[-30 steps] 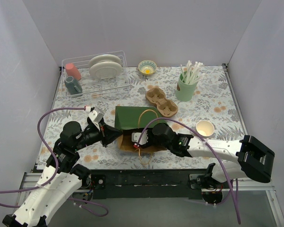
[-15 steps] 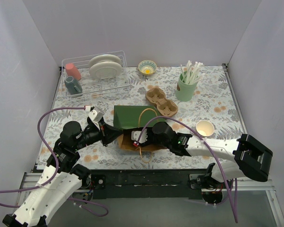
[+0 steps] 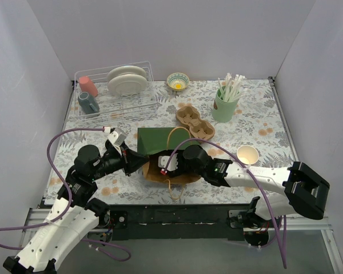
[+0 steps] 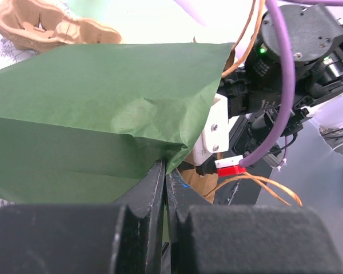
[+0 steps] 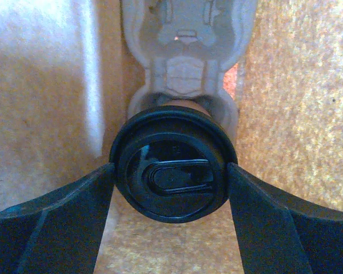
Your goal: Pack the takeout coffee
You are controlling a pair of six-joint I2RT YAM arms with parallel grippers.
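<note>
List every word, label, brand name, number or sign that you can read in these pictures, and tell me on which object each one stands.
No text is readable in any view.
takeout coffee: its black lid shows only a raised oval tab, no letters.
green paper bag: plain, no print.
red tag on the right arm's wrist: too small to show any writing.

One green paper bag [image 3: 160,141] lies near the middle, and there is one black-lidded coffee cup [image 5: 171,171]. One lidless paper cup [image 3: 247,154] stands to the right. Farther off are one cardboard carrier [image 3: 195,121], one small bowl [image 3: 178,81] and one green holder [image 3: 223,108] of white straws [image 3: 231,87], too many to count. At far left, one wire rack [image 3: 138,103] holds two tumblers, a pink tumbler [image 3: 88,86] and a teal tumbler [image 3: 88,103], plus stacked plates [image 3: 127,80] of unclear number.
</note>
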